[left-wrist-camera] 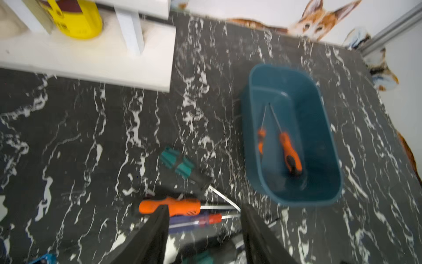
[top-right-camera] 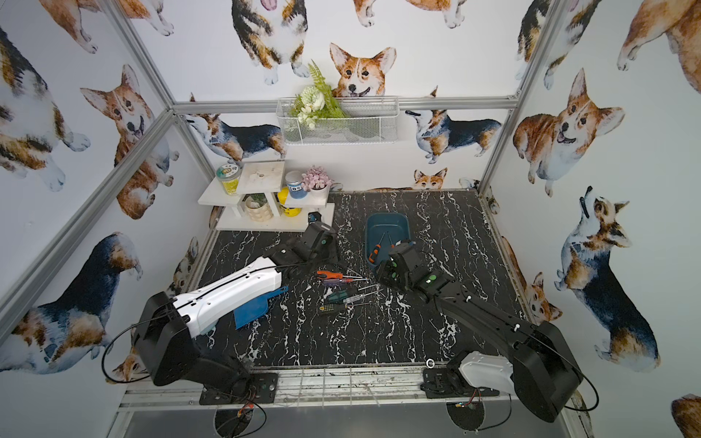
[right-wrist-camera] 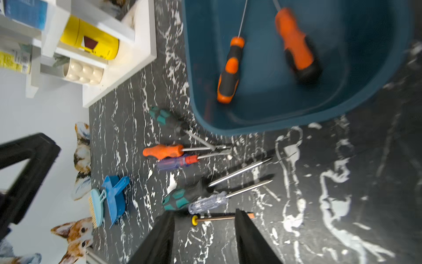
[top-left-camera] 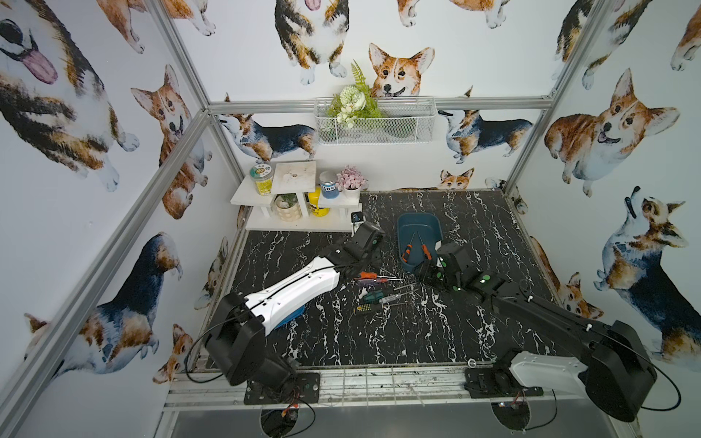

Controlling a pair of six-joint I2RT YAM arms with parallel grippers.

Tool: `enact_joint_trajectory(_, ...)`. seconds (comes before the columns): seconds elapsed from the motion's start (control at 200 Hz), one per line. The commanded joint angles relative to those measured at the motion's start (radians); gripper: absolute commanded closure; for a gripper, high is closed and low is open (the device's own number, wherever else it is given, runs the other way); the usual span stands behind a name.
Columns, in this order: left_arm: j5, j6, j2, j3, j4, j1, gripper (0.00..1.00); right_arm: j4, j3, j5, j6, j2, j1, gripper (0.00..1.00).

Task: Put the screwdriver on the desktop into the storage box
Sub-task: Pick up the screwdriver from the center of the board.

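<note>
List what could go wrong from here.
The orange-handled screwdriver and purple-handled screwdriver lie side by side; a grasp may catch both or scatter neighbours.
The left gripper and right gripper both hover open near them; the two could collide.
The storage box sits close; a swing might knock it.

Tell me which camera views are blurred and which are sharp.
Left wrist view: mostly sharp, with the veins of the desktop clear and the screwdrivers inside the storage box slightly soft. Right wrist view: the orange screwdriver on the desktop is fairly crisp, but the thick orange screwdriver inside the box is smeared. Both top views: sharp and evenly lit.
</note>
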Motion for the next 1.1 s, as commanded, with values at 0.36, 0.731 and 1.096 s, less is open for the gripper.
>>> enact_joint_trajectory(0.36, 0.494, -0.012, -0.080, -0.461, 0.351, 0.183, 0.36, -0.011, -0.018, 0.058, 0.048, -0.043, -0.002, 0.50)
enact_joint_trajectory(0.731, 0.578, -0.069, -0.066, -0.573, 0.442, 0.183, 0.29, -0.036, -0.076, 0.076, 0.061, -0.139, -0.028, 0.49)
enact_joint_trajectory(1.096, 0.697, -0.009, -0.075, -0.603, 0.450, 0.176, 0.32, -0.042, -0.103, 0.067, 0.054, -0.167, -0.041, 0.49)
